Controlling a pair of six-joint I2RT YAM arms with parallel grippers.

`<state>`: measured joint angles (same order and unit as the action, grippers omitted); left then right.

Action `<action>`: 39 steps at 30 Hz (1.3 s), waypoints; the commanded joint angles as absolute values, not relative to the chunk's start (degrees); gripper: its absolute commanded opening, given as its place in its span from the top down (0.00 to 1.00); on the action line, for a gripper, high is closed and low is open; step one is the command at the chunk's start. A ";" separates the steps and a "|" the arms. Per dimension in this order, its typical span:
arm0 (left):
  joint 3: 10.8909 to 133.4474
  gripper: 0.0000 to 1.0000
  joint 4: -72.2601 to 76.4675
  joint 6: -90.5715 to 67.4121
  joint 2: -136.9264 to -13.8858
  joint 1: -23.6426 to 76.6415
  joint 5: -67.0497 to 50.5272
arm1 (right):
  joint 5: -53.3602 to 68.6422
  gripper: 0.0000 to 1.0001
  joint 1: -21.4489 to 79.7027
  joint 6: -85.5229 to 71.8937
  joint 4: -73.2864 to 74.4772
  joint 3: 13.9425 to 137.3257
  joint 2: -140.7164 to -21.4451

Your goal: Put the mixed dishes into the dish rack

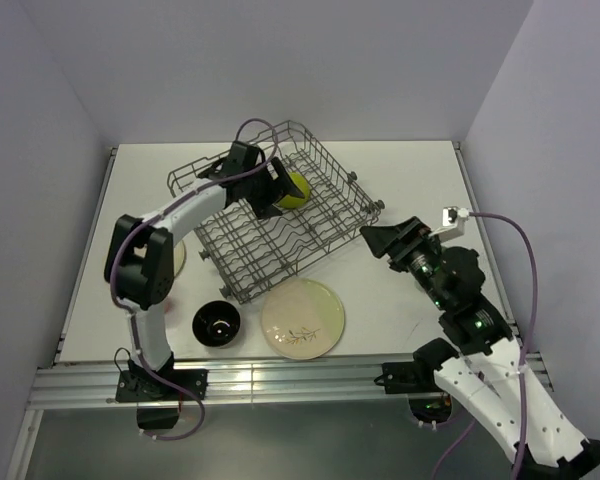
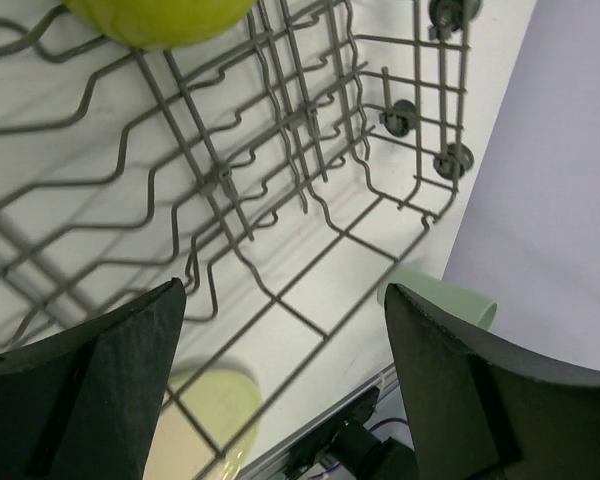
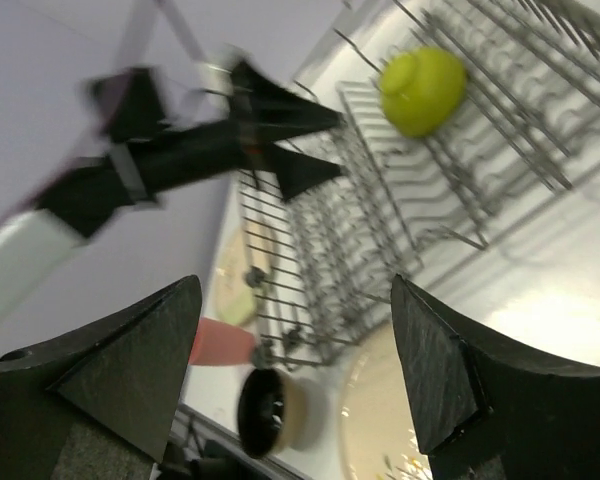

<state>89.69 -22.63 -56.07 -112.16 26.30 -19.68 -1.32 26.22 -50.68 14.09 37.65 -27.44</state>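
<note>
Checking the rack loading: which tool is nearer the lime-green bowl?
Left. The left tool hangs beside the lime-green bowl inside the dish rack; the right tool is outside the rack.

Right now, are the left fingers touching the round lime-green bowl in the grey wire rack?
Apart: left wrist view shows grey wire rack between the left fingers and the round lime-green bowl.

A robotics lab cell is standing in for a kitchen.
Plain pale walls [image 1: 280, 60] are closing in a white table [image 1: 410, 180] on three sides. The left arm [image 1: 165, 225] and right arm [image 1: 480, 330] are sitting bolted to an aluminium rail [image 1: 300, 385] along its near edge, purple cables [image 1: 529, 300] are trailing from them, and a grey wire dish rack [image 1: 270, 250] is lying on the tabletop.
</note>
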 commanded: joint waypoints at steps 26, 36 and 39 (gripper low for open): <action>59.07 0.10 -26.10 -56.25 -51.52 27.16 -14.59 | -6.24 0.33 20.31 -57.21 -12.73 29.09 -61.52; 56.17 0.09 -31.03 -55.20 -45.97 27.07 -12.48 | -5.71 0.35 17.76 -57.13 -19.59 31.46 -71.53; 54.67 0.09 -31.90 -54.76 -45.27 27.07 -11.87 | -5.19 0.36 16.97 -57.39 -20.39 32.69 -73.99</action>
<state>55.94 -30.33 -56.36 -46.30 26.83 -13.13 -4.78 17.96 -57.23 -15.55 29.91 -72.38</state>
